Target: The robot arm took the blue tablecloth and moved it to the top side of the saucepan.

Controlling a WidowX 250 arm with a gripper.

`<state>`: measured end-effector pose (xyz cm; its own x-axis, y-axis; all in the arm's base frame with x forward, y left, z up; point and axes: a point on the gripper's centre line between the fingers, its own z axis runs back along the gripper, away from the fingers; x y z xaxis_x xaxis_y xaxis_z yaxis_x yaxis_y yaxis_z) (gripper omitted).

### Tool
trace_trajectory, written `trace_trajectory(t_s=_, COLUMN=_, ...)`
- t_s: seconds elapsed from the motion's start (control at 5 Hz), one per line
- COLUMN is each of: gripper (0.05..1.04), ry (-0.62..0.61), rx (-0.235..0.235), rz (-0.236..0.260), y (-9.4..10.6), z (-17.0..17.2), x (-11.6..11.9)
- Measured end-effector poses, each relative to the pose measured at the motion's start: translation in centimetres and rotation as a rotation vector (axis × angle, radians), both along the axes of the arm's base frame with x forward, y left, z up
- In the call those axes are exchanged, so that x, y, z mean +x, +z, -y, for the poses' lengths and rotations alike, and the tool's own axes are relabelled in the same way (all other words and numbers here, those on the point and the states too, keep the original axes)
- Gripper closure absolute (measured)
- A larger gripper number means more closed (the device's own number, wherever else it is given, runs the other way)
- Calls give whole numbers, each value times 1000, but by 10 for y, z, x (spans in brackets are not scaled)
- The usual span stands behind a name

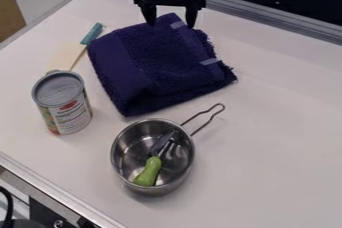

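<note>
The black gripper (172, 22) hangs at the top of the view with its two fingers apart, over the far edge of the folded dark blue cloth (157, 67). Nothing is clasped between the fingers; whether the tips touch the cloth I cannot tell. The cloth lies on the white table, just beyond the metal saucepan (123, 164). Inside the saucepan rests a utensil with a green handle (149, 171), and the pan's wire handle points to the upper right.
A closed tin can (69, 114) stands left of the saucepan, close to the cloth. Behind it lies a brush or spatula with a teal handle (91, 33). Metal rails border the white table (280, 137) at the back and lower left.
</note>
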<state>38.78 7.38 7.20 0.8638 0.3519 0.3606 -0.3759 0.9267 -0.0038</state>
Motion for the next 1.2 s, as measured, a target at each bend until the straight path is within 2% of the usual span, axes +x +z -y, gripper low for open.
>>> trace_trajectory(t_s=0.2, gripper=83, ry=-3, rx=-9, rz=-43, y=-14, z=1, x=-4)
trace_trajectory(t_s=0.4, gripper=83, ry=-129, rx=10, rz=-111, y=-16, z=-8, x=-10)
trace_trajectory(t_s=0.6, gripper=113, ry=-313, rx=30, rz=-174, y=-17, z=-22, x=-21)
trace_trajectory(t_s=0.8, gripper=379, ry=-450, rx=33, rz=-174, y=-22, z=-32, x=-27)
trace_trajectory(t_s=1.0, gripper=677, ry=-482, rx=81, rz=-174, y=-31, z=-36, x=-31)
trace_trajectory(t_s=1.2, gripper=906, ry=-601, rx=106, rz=-210, y=-48, z=-31, x=-38)
